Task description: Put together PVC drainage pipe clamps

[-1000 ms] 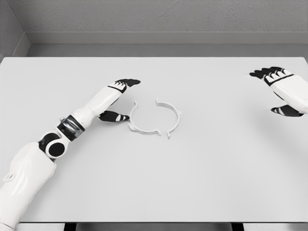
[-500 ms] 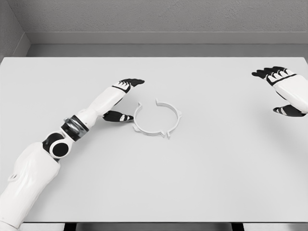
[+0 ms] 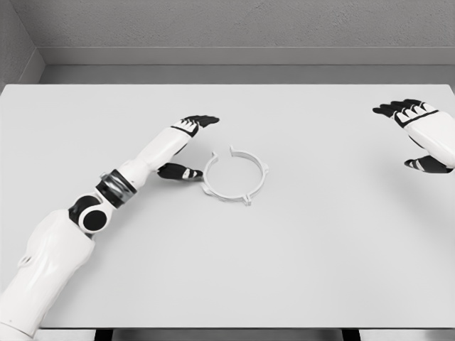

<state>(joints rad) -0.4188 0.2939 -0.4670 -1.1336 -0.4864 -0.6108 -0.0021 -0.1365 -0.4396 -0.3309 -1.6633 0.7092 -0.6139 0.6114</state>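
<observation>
**Observer A:** While the two clamp halves (image 3: 234, 176) lie flat on the table (image 3: 306, 256), which step is in hand?

**Observer B:** Closing, by my judgement. The halves form a near-complete ring near the table's middle. A gap shows at the ring's far-left side; the near joint looks met, though I cannot tell if it is latched.

**Observer A:** State of the left hand (image 3: 185, 145)?

**Observer B:** It lies just left of the ring, fingers extended and spread, gripping nothing. The thumb (image 3: 181, 172) points at the ring's left half, touching it or just short of it; I cannot tell which.

**Observer A:** And the right hand (image 3: 419, 131)?

**Observer B:** Well to the right of the ring, at the table's edge, relaxed and empty.

**Observer A:** Requirement for the next move?

**Observer B:** Probably a steady sideways press on the left half toward the right one, with the ends aligned. Unbraced, the right half may slide away.
</observation>
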